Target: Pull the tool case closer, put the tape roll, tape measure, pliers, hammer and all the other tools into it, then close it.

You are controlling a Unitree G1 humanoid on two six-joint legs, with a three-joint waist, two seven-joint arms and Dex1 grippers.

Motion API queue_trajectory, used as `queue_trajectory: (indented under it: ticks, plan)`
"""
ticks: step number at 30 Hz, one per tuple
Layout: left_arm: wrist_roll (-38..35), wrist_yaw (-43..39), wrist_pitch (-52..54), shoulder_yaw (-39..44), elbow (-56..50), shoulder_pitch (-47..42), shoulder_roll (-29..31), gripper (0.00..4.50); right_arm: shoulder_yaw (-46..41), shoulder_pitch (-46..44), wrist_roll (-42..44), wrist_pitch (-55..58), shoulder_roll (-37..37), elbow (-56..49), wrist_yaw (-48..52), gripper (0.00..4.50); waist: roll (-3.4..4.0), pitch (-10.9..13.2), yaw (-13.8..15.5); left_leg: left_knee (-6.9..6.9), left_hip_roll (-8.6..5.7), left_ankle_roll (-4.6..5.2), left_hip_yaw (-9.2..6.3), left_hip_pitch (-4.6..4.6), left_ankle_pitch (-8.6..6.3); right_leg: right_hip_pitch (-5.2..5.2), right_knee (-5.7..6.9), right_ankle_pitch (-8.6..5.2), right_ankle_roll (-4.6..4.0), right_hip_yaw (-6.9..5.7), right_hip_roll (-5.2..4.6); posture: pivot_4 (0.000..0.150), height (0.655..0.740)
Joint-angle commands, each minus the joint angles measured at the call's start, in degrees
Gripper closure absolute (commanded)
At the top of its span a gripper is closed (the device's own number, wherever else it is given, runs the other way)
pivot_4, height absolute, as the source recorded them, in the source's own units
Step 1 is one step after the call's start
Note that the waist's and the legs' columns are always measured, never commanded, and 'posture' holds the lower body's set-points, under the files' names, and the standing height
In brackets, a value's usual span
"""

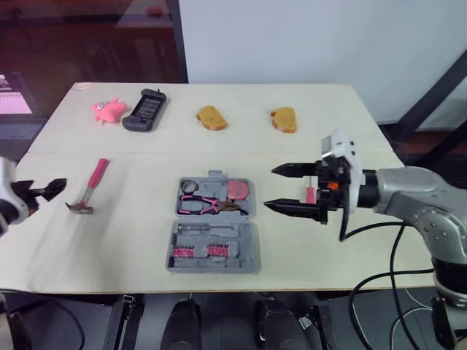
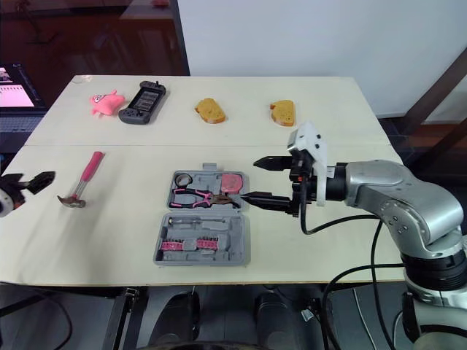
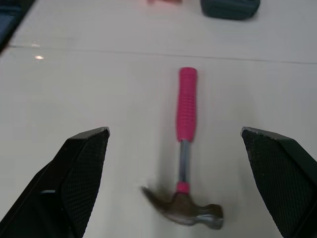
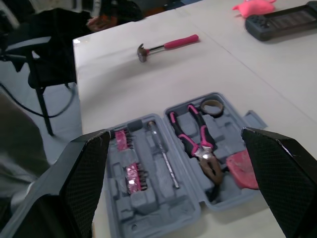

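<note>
The grey tool case (image 1: pixel 213 251) lies open near the table's front edge, in the middle. Its far half holds a tape roll (image 1: pixel 188 187), pink-handled pliers (image 1: pixel 206 206) and a pink tape measure (image 1: pixel 237 190). Its near half holds a row of pink bits (image 1: pixel 197 251). A pink-handled hammer (image 1: pixel 89 187) lies on the table left of the case. My left gripper (image 1: pixel 45 188) is open just left of the hammer head, with the hammer (image 3: pixel 187 129) ahead between its fingers. Just right of the case, my right gripper (image 1: pixel 271 188) hovers open and holds nothing. A small pink tool (image 1: pixel 311 194) lies behind it.
Along the far side of the table lie a pink pig toy (image 1: pixel 109 109), a black handheld console (image 1: pixel 144 109) and two bread slices (image 1: pixel 211 117) (image 1: pixel 283 119). A black chair (image 4: pixel 44 54) stands beyond the table's left edge.
</note>
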Motion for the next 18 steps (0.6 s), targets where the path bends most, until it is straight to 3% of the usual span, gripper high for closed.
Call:
queue_trajectory:
  ticks: [1, 8, 18]
  plan:
    - [2.34, -1.45, -1.51, -2.11, 7.36, -6.27, 0.56, 0.00, -1.21, -0.92, 0.97, 0.21, -0.79, -1.85, -0.88, 0.03, -0.01, 0.00, -0.10, 0.05, 0.00, 0.00, 0.00, 0.00, 0.00, 0.01, 0.01, 0.00, 0.00, 0.01, 0.00, 0.150, 0.7207]
    - [9.72, 0.21, -9.26, -8.39, 26.74, -17.41, -3.16, 0.00, -0.92, -1.53, 0.27, 0.56, -1.02, -2.59, -3.08, 0.03, -0.01, 0.00, 0.02, 0.06, -0.01, 0.00, 0.00, -0.01, 0.00, 0.06, -0.05, 0.00, 0.02, 0.00, -0.01, 0.150, 0.7207]
    - [12.75, 4.04, -16.38, -8.78, 37.19, -20.59, -7.55, 0.00, -0.36, -3.48, -0.30, 1.51, -2.38, -1.09, -3.13, 0.03, -0.05, 0.02, 0.01, 0.07, -0.01, 0.00, 0.00, -0.03, 0.00, 0.04, -0.03, 0.01, 0.04, 0.00, -0.01, 0.150, 0.7207]
